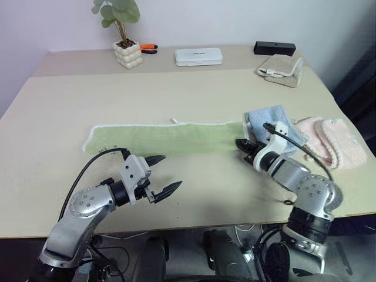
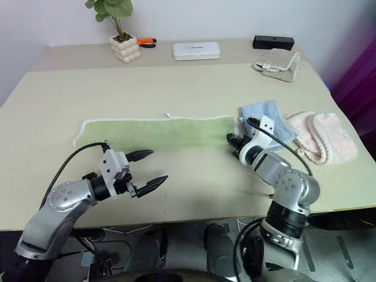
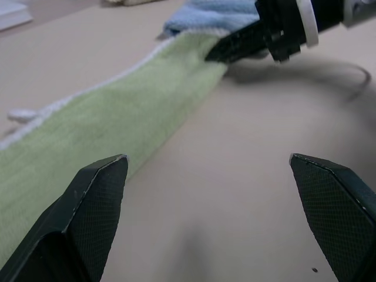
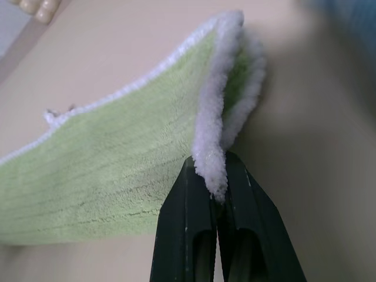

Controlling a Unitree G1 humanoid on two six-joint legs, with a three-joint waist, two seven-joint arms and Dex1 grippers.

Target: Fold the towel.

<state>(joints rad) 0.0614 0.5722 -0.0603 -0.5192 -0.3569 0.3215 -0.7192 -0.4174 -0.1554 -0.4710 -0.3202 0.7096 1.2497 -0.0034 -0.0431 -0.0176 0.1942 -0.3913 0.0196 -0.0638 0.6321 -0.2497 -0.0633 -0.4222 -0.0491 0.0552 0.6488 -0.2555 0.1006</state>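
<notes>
The light green towel (image 1: pixel 161 137) lies as a long, narrow folded strip across the middle of the table, with white edging and a small white loop (image 1: pixel 174 121) on its far edge. My right gripper (image 1: pixel 240 144) is shut on the towel's near right corner; in the right wrist view the white fluffy edge (image 4: pixel 212 147) is pinched between the two fingers and lifted a little off the table. My left gripper (image 1: pixel 164 174) hovers open and empty over bare table, just in front of the towel's left half.
A light blue cloth (image 1: pixel 269 121) lies right behind my right gripper, with a pale pink fluffy cloth (image 1: pixel 332 141) to its right. At the back stand a potted plant (image 1: pixel 125 41), a white case (image 1: pixel 198 56), a black box (image 1: pixel 274 47) and a beige cloth (image 1: pixel 281 69).
</notes>
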